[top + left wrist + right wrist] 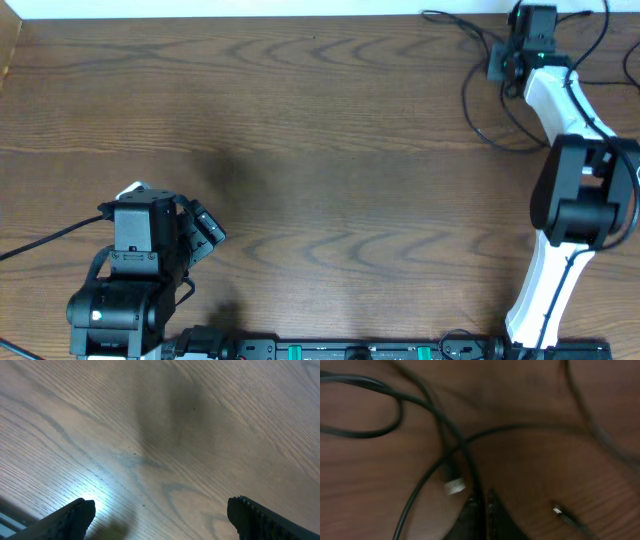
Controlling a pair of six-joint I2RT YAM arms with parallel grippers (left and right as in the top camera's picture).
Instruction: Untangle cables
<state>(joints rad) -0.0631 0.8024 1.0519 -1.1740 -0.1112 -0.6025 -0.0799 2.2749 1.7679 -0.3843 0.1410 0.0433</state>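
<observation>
From overhead, my left pincer point(207, 228) sits at the near left of the wooden table point(320, 150), with bare wood around it. My right arm reaches to the far right corner, where my right pincer point(497, 62) hangs over the cables point(466, 100). These are thin black cords lying in loose loops on the wood, well apart from my left side.

In the left wrist view, my left pincer point(160, 510) stands wide open. One finger shows at each lower corner, with only wood grain between them.

In the right wrist view, my right pincer point(482, 510) is all but closed, with only a dark slit between the two fingers. The cables point(463, 447) cross just ahead of them, and one black strand runs down to my fingertips. The blur keeps me from telling whether it is nipped. A pale plug end point(454, 485) lies just left of the tips, and a second small plug point(561, 511) lies to the right.
</observation>
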